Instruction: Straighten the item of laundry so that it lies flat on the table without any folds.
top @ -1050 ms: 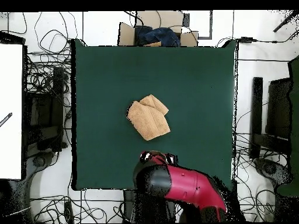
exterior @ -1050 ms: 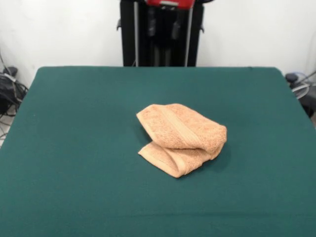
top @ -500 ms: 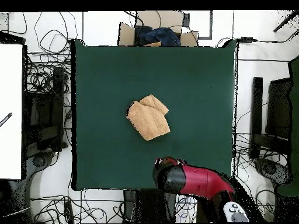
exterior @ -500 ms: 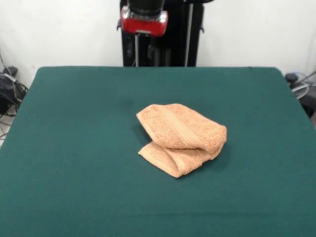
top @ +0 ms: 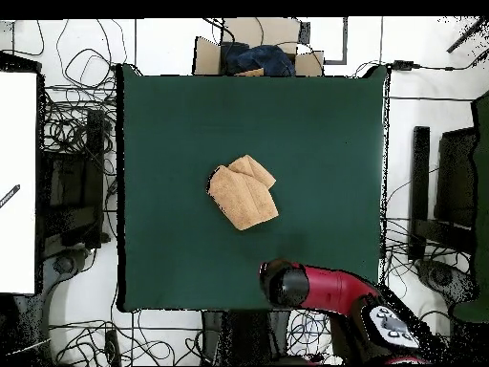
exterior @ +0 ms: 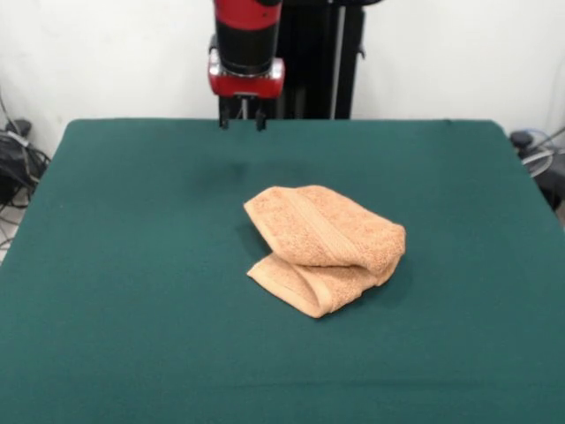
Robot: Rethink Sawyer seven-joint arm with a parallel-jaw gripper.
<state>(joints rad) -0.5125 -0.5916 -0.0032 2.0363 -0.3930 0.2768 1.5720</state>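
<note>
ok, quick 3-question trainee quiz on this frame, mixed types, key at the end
1. True or false: the towel lies fully flat on the table.
2. Multiple choice: the gripper is A) clamped on the towel, B) above the table, clear of the towel, C) out of view.
3. Fill in: the towel is folded over itself, so the top layer covers most of the ____ layer.

Key: 1 false; 2 B; 3 lower.
</note>
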